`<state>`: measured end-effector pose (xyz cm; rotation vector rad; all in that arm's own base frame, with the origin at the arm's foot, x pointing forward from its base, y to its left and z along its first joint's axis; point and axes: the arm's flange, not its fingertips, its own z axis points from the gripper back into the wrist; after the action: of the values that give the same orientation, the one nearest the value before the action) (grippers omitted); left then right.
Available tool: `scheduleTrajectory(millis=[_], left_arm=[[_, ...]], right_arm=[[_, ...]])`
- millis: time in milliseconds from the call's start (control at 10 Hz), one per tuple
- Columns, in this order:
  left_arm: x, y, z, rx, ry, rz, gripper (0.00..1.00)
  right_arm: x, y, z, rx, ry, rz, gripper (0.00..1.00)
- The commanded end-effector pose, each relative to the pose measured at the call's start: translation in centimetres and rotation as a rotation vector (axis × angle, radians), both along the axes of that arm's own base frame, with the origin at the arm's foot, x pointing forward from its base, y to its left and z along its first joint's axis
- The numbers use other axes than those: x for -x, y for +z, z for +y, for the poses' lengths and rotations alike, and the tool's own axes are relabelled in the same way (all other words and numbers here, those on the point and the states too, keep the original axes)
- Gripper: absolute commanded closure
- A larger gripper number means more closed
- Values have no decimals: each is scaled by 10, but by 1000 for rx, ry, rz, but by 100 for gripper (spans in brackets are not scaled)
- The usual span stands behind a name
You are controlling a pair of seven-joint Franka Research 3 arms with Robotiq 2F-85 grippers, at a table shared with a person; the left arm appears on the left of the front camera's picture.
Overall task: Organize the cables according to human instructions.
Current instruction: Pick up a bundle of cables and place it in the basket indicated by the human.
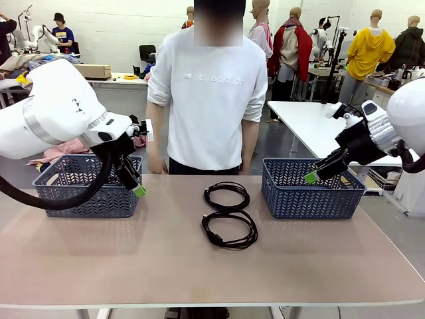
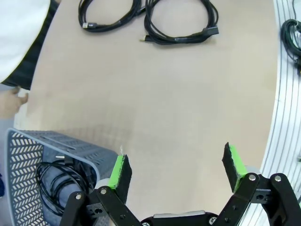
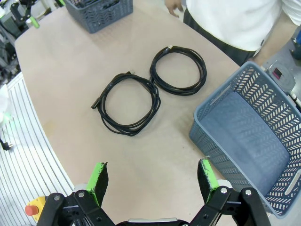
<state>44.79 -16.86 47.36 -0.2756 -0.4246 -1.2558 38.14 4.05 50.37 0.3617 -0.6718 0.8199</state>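
Left gripper (image 2: 177,167) and right gripper (image 3: 153,175) both wide, empty; two touching cables (image 1: 226,211) lie centre of bench (image 1: 99,266), another in left basket (image 2: 70,149); wait for person's (image 1: 212,100) cue, then pinch one coil's outer strand, clear of the other coil.

Not readable from my station:
1. Left basket (image 1: 119,206): interior largely masked by the left arm's hose (image 1: 66,205) in the front view.
2. Cords in that basket (image 2: 56,181): loops overlap, so I cannot count them.
3. Table coils, one (image 2: 108,28) and the other (image 2: 178,40): tops cropped in the left wrist view.
4. Right basket (image 3: 244,89): far corner cropped in the right wrist view.
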Motion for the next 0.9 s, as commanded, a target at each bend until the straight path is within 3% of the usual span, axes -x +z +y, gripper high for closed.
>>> scheduleTrajectory(millis=[0,800], left_arm=[[-2,3,2,1,4,-1,0],[-2,3,2,1,4,-1,0]], right_arm=[[-2,-2,-2,-18,22,-17,0],[-2,-2,-2,-18,22,-17,0]])
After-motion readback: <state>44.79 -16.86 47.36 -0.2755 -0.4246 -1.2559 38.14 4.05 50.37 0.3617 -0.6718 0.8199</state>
